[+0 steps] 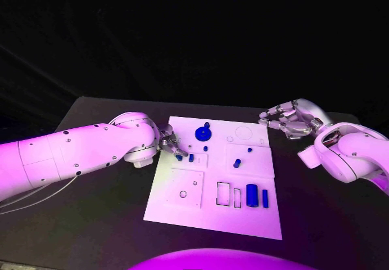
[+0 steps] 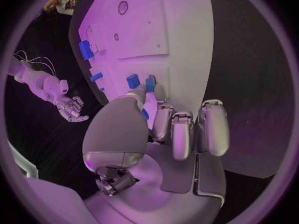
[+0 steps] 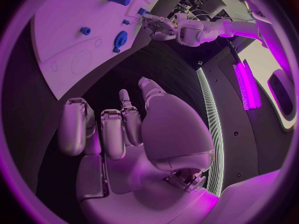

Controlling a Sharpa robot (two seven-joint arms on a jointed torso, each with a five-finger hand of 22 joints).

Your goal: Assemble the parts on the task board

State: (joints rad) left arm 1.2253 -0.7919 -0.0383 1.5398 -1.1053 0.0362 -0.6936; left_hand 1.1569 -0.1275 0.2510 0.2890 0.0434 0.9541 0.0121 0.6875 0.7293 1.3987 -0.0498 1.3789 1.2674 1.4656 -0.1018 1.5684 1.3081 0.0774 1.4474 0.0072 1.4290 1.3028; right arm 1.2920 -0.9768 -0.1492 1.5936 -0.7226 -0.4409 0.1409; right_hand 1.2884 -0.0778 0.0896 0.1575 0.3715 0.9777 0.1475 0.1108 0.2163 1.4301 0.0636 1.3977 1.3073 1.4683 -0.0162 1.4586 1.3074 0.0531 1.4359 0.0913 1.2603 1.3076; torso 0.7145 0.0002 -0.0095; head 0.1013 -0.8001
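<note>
Left hand (image 1: 168, 142) at task board (image 1: 212, 216) left edge, fingers (image 2: 152, 88) on small blue part (image 2: 132, 80).
Whether they grip it: cannot tell. Right hand (image 1: 288, 119) hovers off board's far right corner, fingers curled, empty.

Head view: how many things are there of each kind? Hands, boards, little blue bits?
Hands: 2, left hand and right hand
Board: 1
Blue parts: 9, the smallest hard to tell
Total: 12
</note>
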